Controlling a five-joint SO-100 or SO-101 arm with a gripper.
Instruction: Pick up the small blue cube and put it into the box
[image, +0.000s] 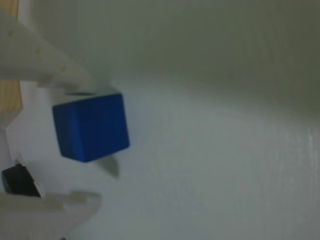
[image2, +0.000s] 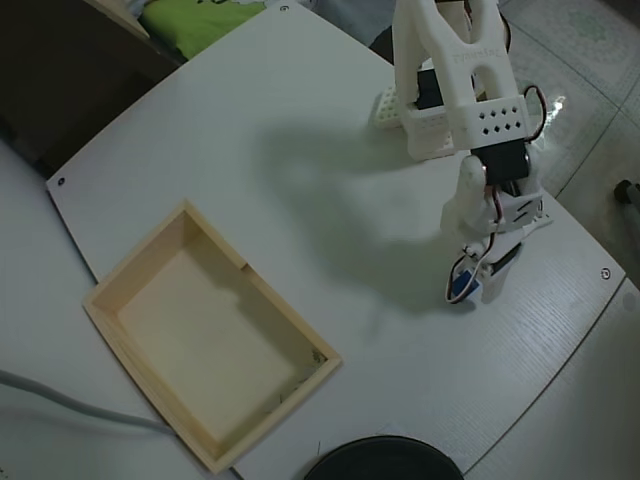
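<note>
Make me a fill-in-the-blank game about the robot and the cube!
1. The cube is colored ____.
2. In the wrist view, the cube sits between the gripper's two ____.
3. The wooden box has ____ inside it.
4. In the overhead view, the box lies to the ____ of the arm.

Missing words: blue; fingers; nothing; left

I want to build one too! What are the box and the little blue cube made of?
The box looks like pale, unpainted wood: light tan, thin walls, matte. The small blue cube looks like smooth, matte, solid-colored plastic, though painted wood or foam can't be ruled out.
</note>
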